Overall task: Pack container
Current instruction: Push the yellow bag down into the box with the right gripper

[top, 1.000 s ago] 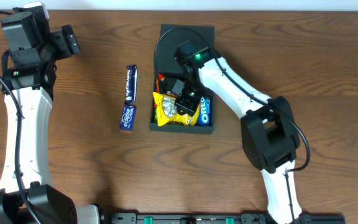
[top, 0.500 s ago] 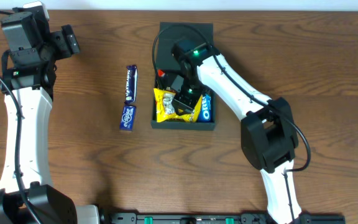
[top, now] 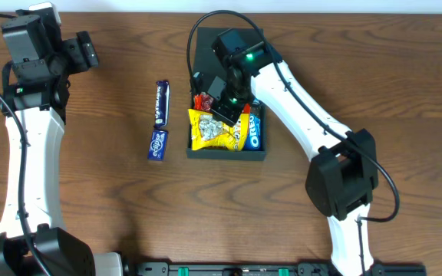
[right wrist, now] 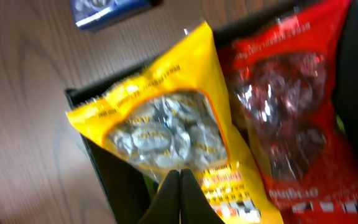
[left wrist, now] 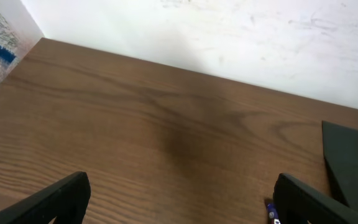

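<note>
The right claw was clenched, tips together over a yellow bag; whether it pinched the bag was unclear. Alongside lay a red bag, print unreadable, and an "OREO" pack. The container sat directly under that claw, mid-desk. The left claw gaped, well apart.

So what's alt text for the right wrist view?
A yellow snack bag with a clear window of silver-wrapped sweets lies across a dark container, beside a red bag. The right end effector shows at the bottom, fingers closed together at the yellow bag's edge; a blue packet lies on the wooden table beyond.
</note>
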Controlling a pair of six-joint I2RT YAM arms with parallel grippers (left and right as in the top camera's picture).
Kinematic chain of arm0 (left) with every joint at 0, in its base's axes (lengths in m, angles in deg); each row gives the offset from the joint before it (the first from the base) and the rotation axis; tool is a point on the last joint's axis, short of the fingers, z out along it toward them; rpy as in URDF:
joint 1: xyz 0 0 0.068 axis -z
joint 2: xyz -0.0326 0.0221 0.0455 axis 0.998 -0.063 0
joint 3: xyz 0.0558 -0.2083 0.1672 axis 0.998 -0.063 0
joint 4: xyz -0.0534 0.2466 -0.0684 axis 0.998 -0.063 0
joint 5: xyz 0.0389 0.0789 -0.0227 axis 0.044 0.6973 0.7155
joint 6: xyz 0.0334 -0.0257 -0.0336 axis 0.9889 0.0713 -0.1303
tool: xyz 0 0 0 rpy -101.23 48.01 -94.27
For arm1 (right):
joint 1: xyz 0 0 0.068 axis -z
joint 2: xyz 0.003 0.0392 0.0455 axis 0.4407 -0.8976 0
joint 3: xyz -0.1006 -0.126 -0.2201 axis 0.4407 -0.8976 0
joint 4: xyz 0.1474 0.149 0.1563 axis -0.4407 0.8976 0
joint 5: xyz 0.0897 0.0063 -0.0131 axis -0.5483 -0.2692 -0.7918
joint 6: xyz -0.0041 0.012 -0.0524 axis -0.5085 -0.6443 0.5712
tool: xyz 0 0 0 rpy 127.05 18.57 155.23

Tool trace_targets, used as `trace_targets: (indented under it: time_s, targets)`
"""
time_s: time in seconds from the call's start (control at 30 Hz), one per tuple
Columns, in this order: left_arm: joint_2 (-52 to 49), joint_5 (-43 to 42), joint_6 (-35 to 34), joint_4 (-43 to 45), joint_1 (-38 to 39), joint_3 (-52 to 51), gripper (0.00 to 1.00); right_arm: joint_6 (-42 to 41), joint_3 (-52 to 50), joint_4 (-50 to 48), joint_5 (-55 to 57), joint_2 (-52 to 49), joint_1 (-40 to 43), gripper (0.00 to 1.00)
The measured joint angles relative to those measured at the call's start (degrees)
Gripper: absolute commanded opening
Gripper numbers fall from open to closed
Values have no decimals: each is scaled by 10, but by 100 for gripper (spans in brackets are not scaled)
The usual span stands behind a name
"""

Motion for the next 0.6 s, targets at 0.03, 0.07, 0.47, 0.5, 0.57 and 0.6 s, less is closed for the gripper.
trace_targets:
  time_s: [0.03, 0.07, 0.47, 0.5, 0.57, 0.6]
  targets:
    - [0, 0, 0, -2, 0, 0, 95, 2, 0, -4, -7, 0, 0, 1]
    - [0, 0, 0, -5, 0, 0, 95, 5, 0, -7, -14, 0, 0, 2]
    - [0, 0, 0, -9, 0, 0, 95, 17, 1, -24, -59, -80, 0, 1]
    - [0, 0, 0, -9, 0, 0, 95, 17, 3, -25, -61, -84, 0, 1]
    - [0, 0, 0, -9, 0, 0, 95, 17, 5, -25, -64, -89, 0, 1]
    - [0, 0, 0, -9, 0, 0, 95, 17, 6, -25, -65, -90, 0, 1]
